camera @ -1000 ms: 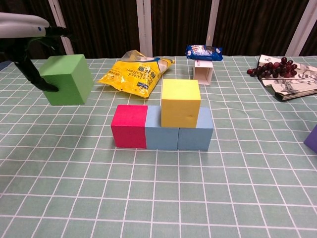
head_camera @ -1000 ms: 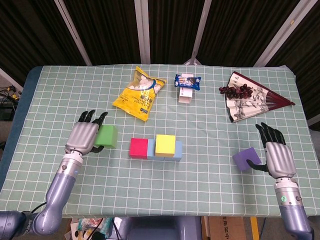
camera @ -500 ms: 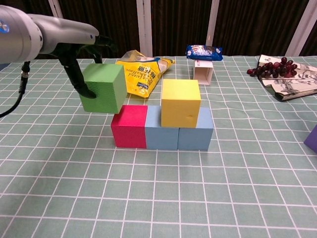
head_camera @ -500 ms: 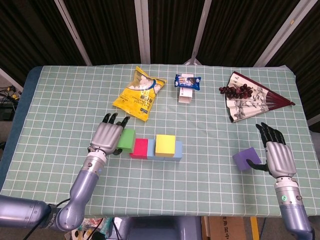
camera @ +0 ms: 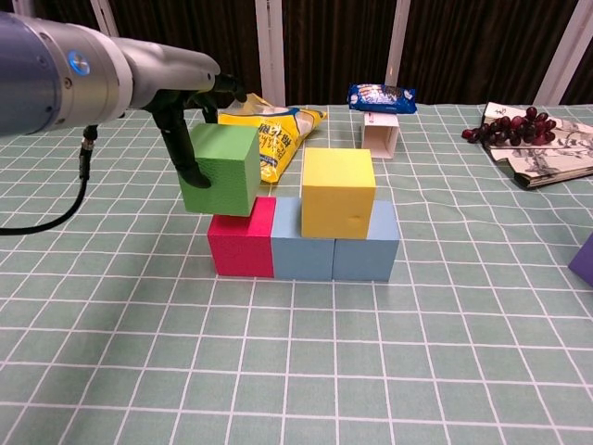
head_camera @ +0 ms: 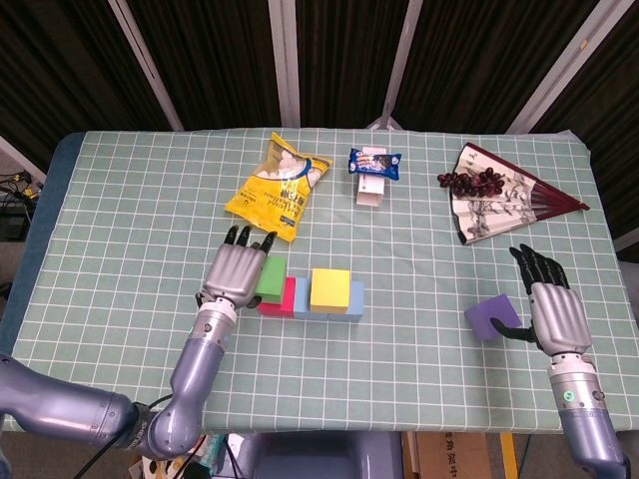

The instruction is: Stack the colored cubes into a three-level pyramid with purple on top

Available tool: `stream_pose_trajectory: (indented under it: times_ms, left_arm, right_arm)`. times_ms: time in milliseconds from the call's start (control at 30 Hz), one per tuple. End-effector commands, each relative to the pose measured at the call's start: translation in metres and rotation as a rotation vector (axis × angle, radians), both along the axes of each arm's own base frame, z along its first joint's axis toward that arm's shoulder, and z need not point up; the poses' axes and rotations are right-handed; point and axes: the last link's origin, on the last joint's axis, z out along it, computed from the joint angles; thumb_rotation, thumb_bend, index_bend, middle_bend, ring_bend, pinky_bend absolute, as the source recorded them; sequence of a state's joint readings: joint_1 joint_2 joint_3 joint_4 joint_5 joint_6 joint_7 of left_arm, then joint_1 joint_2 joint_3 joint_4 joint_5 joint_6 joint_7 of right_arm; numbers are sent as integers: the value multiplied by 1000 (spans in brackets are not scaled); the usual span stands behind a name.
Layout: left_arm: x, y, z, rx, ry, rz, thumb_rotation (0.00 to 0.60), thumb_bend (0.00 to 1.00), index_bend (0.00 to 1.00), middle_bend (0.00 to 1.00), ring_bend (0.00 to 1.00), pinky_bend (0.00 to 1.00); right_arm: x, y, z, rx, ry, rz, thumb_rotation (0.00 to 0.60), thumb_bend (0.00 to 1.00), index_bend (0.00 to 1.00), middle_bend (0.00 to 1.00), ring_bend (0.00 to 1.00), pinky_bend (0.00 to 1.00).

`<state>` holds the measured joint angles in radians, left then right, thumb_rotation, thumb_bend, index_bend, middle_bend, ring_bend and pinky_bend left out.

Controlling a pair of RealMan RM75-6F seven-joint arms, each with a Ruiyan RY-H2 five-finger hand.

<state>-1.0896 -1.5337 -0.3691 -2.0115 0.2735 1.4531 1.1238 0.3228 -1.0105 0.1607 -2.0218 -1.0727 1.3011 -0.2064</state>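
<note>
My left hand (head_camera: 238, 274) (camera: 190, 120) holds a green cube (camera: 220, 169) (head_camera: 271, 280) just above the red cube (camera: 242, 238) (head_camera: 289, 299). It overhangs the red cube's left side; I cannot tell whether they touch. The red cube stands in a row with two light blue cubes (camera: 337, 246) (head_camera: 328, 303). A yellow cube (camera: 337, 192) (head_camera: 329, 288) sits on top of the blue pair. At the right, the purple cube (head_camera: 491, 317) (camera: 584, 260) lies on the table, and my right hand (head_camera: 547, 302) hovers above the table beside it.
At the back lie a yellow snack bag (head_camera: 277, 187) (camera: 256, 136), a blue-wrapped packet on a small white box (head_camera: 372, 176) (camera: 382, 113), and a paper fan with dark grapes (head_camera: 495, 196) (camera: 533, 139). A checked green cloth (head_camera: 120, 220) covers the table.
My left hand has carried the green cube rightward from open table to a spot over the red cube. The right hand and purple cube have stayed still.
</note>
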Motion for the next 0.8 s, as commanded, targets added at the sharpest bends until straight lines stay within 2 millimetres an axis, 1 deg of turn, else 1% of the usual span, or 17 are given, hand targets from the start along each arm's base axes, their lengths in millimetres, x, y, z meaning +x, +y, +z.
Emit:
stream_pose_trajectory:
  times_ms: [33,567,800]
  left_arm:
    - [6,-1,-4,-3,-8,6,600,305,0,360,45,33]
    - [22,-6,-16,3,-4,5,600,305,0,365,46,33]
    - [25,-8,-19,1,6,10,600,305,0,365,45,33]
  right_arm:
    - [0,0,0,1,-1,2,600,205,0,0,0,0]
    - [2,1,1,2,-12,13,600,205,0,0,0,0]
    - [4,1,2,5,-20,14,600,204,0,0,0,0]
